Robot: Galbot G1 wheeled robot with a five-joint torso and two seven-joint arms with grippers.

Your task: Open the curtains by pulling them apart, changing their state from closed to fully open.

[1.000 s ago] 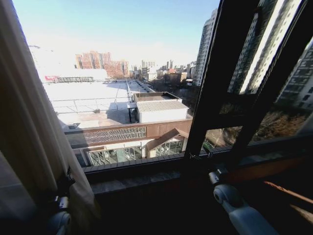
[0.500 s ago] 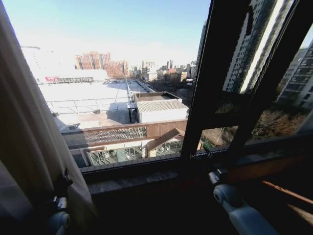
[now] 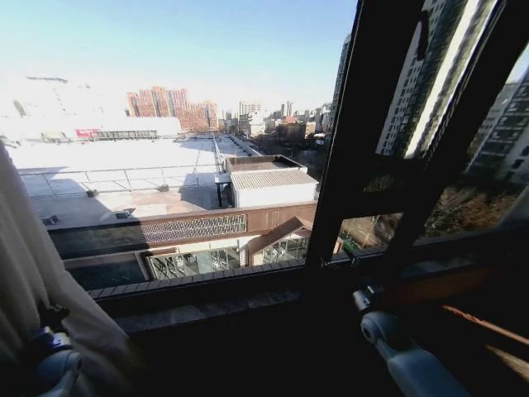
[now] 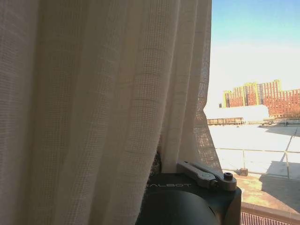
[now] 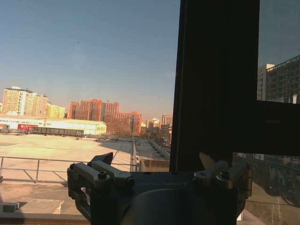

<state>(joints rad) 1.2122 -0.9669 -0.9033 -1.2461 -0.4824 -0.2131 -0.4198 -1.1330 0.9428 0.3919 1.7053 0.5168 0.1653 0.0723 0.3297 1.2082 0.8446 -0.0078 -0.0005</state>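
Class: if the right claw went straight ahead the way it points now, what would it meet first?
Most likely the dark window frame or the glass beside it; the right claw points at the window, holding nothing. How far off is unclear.

The curtains (image 4: 93, 93) are sheer cream cloth with an open, coarse weave, matt and softly pleated. Beside them, the left gripper (image 4: 187, 187) shows a matt black housing and a dull grey metal link. The window frame (image 3: 364, 149) looks dark, smooth and matt.
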